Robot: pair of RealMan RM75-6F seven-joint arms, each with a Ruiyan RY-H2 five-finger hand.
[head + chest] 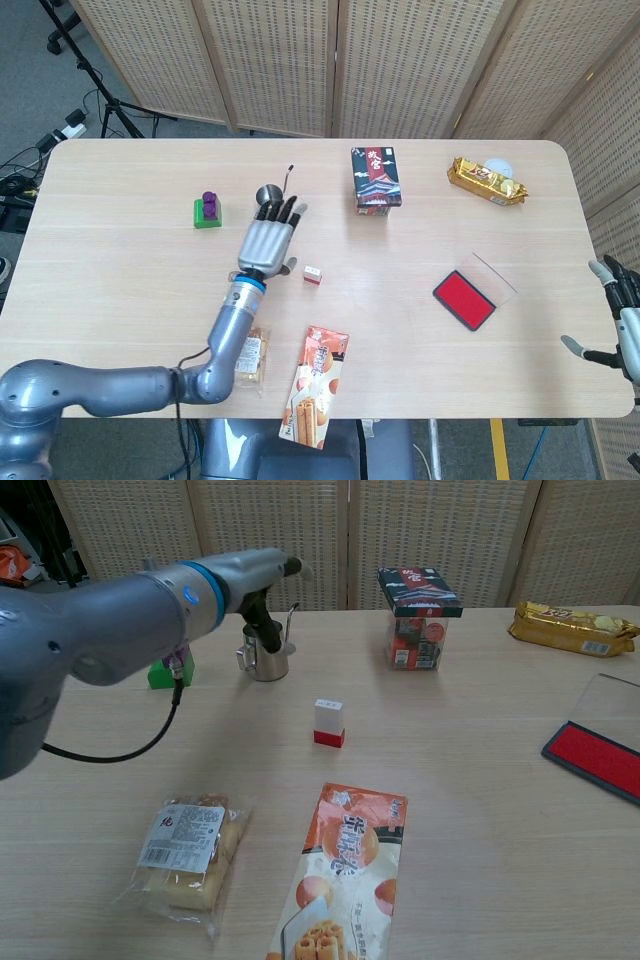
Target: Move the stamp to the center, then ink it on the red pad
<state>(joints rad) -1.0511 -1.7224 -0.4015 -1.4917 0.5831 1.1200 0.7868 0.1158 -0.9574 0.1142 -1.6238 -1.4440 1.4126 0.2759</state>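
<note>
The stamp (313,274) (329,723), a small white block with a red base, stands upright and alone near the middle of the table. My left hand (268,240) (262,590) hovers above and to its left, fingers spread, holding nothing. The red ink pad (465,298) (604,759) lies open at the right, its clear lid beside it. My right hand (618,320) is open at the table's right edge, seen only in the head view.
A steel cup (264,650) stands under my left hand. A green and purple block (208,211), a dark box (376,179), a gold packet (486,180), an orange snack bag (316,384) and a wrapped bread (187,853) lie around the table.
</note>
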